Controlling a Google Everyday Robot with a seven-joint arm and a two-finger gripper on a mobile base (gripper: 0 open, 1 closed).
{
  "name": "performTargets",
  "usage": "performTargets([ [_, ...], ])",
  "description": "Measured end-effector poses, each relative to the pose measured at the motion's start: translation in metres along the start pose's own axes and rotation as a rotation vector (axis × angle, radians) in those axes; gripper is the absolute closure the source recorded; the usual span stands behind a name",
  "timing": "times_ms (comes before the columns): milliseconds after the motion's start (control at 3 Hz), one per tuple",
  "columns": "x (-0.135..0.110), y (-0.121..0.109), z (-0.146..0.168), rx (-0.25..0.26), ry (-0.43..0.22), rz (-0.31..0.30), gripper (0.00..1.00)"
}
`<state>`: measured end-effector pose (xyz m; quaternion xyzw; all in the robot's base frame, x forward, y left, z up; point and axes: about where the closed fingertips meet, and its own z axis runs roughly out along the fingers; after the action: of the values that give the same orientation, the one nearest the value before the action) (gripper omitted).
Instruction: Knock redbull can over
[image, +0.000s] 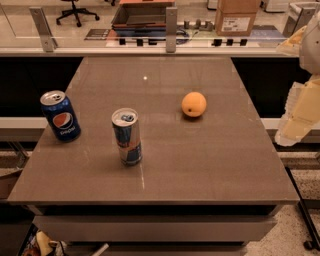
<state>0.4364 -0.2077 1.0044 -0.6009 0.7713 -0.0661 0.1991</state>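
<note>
Table (210, 165): brown, glossy top, fills most of the view.

Redbull can (127, 137): stands upright on the table, left of centre and toward the near edge. Its silver top faces up and its base is flat on the surface. Nothing touches it.

Pepsi can (60, 116): upright, near the table's left edge as seen. It sits to the left of the redbull can and slightly farther back, with a clear gap between the two.

Orange (194, 104): rests on the table, to the right of the redbull can and farther back, well apart from both cans.

Gripper (295, 117): a cream-coloured assembly at the right edge of the view, partly cut off by the frame. It hangs beyond the table's right edge, not over the top, and is well apart from the redbull can, with the orange lying roughly between them. It touches nothing on the table. It is spread open, and no object is seen in it.

Background: a cardboard box (235, 17) and an office chair (76, 12) stand beyond the table's far end.
</note>
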Motion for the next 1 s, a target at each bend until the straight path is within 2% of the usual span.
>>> performTargets([
  [667, -0.003, 0.001, 0.000, 0.010, -0.014, 0.012, 0.00],
  [1000, -0.015, 0.012, 0.011, -0.001, -0.081, 0.028, 0.00],
])
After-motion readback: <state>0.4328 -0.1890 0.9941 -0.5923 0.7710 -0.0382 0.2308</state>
